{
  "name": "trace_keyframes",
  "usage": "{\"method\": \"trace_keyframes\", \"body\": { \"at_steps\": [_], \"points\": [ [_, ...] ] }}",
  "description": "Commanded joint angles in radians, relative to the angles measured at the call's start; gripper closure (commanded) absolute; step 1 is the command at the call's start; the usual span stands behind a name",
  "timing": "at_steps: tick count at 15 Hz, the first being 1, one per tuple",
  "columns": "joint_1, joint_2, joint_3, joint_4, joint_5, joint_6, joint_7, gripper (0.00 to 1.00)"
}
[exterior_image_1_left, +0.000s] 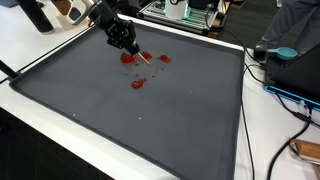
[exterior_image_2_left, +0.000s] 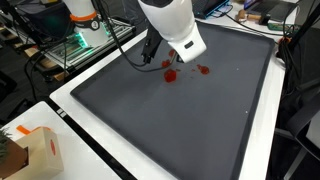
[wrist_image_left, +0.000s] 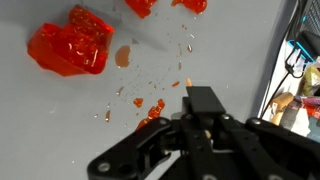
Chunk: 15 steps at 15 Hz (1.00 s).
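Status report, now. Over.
Gripper looks shut, low over red crumbs. Big red chunk lies apart. Nothing blocking on gray mat.

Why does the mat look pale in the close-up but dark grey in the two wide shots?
Probably exposure: in the wrist view the mat reads pale grey, the red pieces glow, and the gripper is a near-black silhouette; in both exterior views the mat is dark grey and the red pieces are too small for detail.
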Motion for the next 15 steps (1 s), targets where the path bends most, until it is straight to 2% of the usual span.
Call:
{"method": "trace_keyframes", "body": {
  "at_steps": [1,11,15],
  "points": [
    [-0.019,0.023,0.009,-0.010,0.040,-0.022,-0.041,0.97],
    [-0.012,0.062,0.006,-0.008,0.053,-0.007,-0.007,0.97],
    [-0.001,0.058,-0.005,-0.011,0.042,-0.003,0.071,0.97]
  ]
}}
